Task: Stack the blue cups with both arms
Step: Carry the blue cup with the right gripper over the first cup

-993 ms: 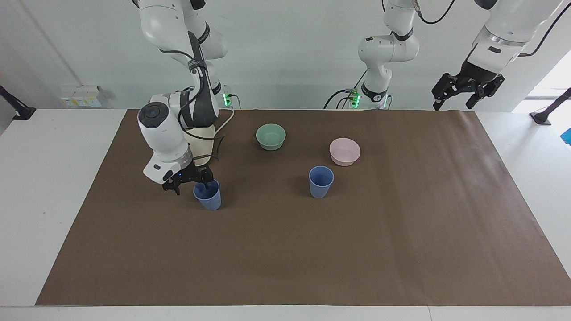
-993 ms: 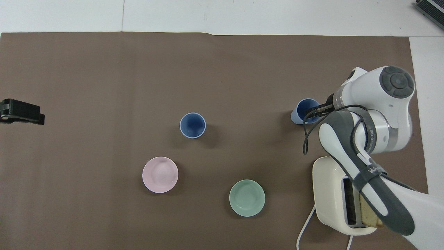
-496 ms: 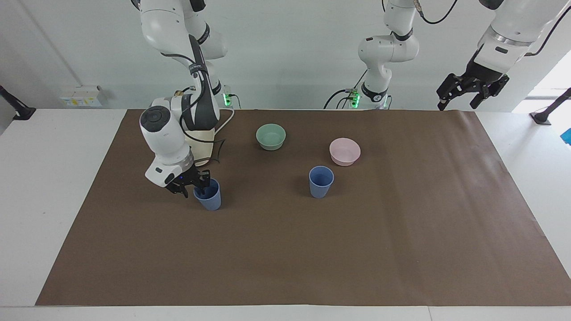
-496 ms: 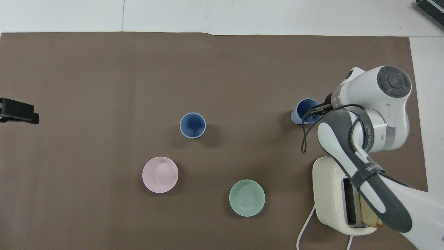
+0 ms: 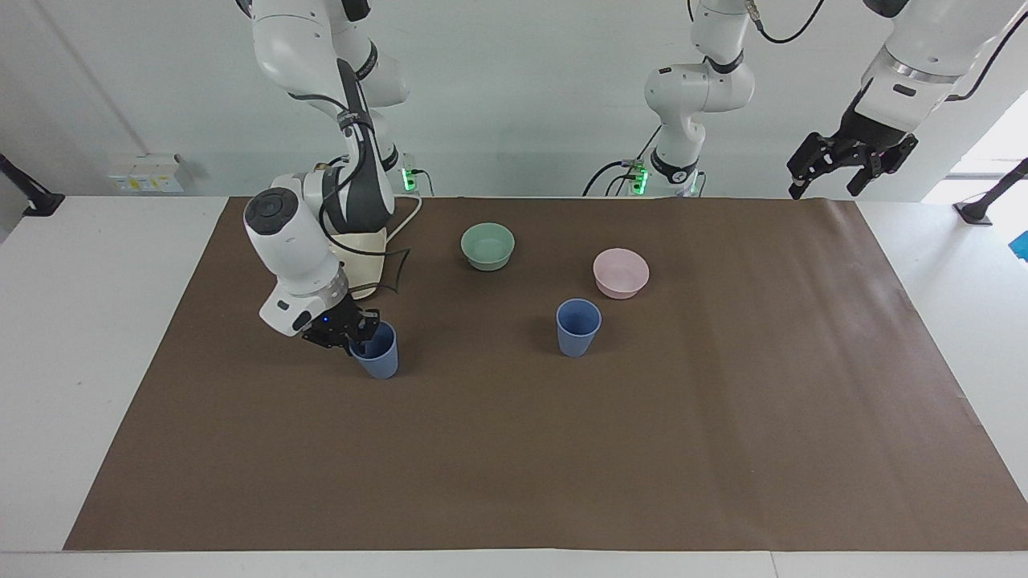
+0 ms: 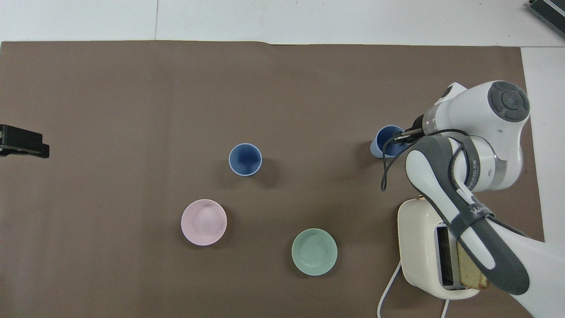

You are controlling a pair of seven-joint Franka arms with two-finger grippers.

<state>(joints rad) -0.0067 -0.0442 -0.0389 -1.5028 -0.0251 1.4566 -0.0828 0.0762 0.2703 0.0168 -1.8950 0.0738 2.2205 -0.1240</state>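
Two blue cups stand upright on the brown mat. One blue cup (image 5: 578,327) (image 6: 245,159) stands free near the middle. The other blue cup (image 5: 377,352) (image 6: 383,142) stands at the right arm's end, farther from the robots than the toaster. My right gripper (image 5: 354,333) (image 6: 402,136) is low at this cup, shut on the rim's wall toward the right arm's end with one finger inside. My left gripper (image 5: 843,164) (image 6: 22,146) waits open and empty, raised over the mat's edge at the left arm's end.
A cream toaster (image 5: 363,245) (image 6: 421,247) with a slice in it stands under the right arm. A mint-green bowl (image 5: 487,246) (image 6: 314,251) and a pink bowl (image 5: 621,273) (image 6: 204,222) stand nearer to the robots than the middle cup.
My right gripper's fingers have closed onto the cup's rim and its wrist has turned a little. My left gripper has hardly moved.
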